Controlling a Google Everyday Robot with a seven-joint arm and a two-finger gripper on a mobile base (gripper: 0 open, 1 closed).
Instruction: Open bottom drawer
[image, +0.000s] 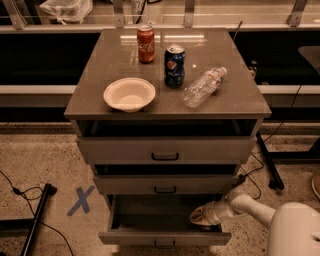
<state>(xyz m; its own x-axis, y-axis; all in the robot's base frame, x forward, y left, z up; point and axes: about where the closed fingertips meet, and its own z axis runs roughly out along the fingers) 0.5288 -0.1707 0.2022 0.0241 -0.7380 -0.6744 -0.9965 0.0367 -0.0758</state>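
Note:
The bottom drawer (165, 237) is the lowest of three grey drawers and stands pulled out, its plain grey inside showing. Its small black handle (164, 243) is at the frame's lower edge. The gripper (200, 216) reaches in from the lower right on a white arm (260, 212) and sits over the right side of the open drawer's inside, just behind its front panel. The middle drawer (165, 184) and top drawer (165, 149) are each pulled out a little.
On the cabinet top (240, 100) stand a white bowl (129, 94), a red can (146, 44), a blue can (174, 66) and a lying plastic bottle (202, 87). A blue tape X (81, 200) marks the floor at left. Black poles and cables lie at both sides.

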